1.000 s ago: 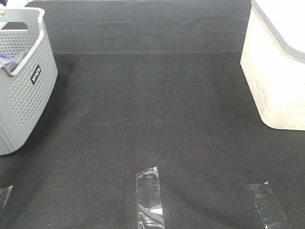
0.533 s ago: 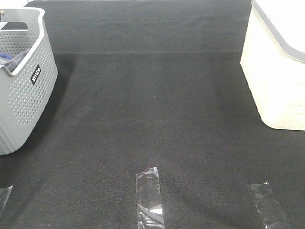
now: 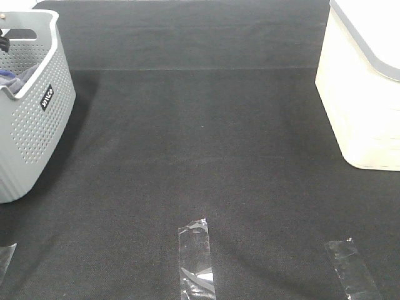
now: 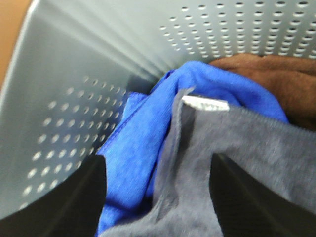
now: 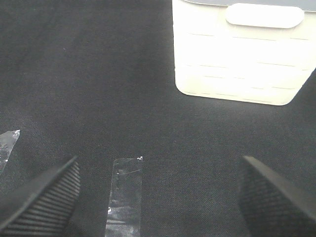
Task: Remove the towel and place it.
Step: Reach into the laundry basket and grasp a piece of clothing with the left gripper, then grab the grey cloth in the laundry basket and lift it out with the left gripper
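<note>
The slate-grey towel [image 4: 247, 163] lies bunched inside the grey perforated basket [image 4: 74, 98], with a white label at its hem. It rests over a bright blue cloth [image 4: 138, 148] and beside a brown cloth [image 4: 276, 74]. My left gripper [image 4: 158, 202] hangs inside the basket, open, its dark fingers [image 4: 59, 202] on either side of the towel's fold with nothing pinched. In the high view only a sliver of the towel [image 3: 19, 78] shows over the rim of the basket [image 3: 31, 119]. My right gripper [image 5: 158, 197] is open above the black mat, holding nothing.
A cream bin [image 3: 362, 100] with a grey lid stands at the right edge; the right wrist view shows the same bin [image 5: 242, 54]. Clear tape strips [image 3: 196, 259] [image 3: 352, 265] stick to the black mat [image 3: 200, 144] near the front. The tape strip [image 5: 126, 192] lies under my right gripper.
Almost nothing has moved. A small dark part at the high view's left edge, over the basket, sits slightly lower than before.
</note>
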Tool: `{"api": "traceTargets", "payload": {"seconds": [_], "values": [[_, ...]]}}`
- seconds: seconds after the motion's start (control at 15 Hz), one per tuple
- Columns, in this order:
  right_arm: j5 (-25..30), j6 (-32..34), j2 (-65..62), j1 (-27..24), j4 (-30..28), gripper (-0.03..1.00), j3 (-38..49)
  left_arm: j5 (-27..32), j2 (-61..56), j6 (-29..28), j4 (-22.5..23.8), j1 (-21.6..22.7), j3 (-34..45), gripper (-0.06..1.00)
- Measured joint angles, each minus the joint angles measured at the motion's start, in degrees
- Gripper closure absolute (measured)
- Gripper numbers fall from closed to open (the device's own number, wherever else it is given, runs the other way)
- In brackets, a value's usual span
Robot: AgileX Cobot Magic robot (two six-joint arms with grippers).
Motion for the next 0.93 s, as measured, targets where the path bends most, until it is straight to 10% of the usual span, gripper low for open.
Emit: {"api": "traceTargets", "payload": {"seconds": [0.93], "values": [[0.00, 0.00, 0.00, 0.00, 0.00, 0.16, 0.00, -3.61, 3.32, 0.11, 2.29, 0.00, -0.40, 0.53]]}}
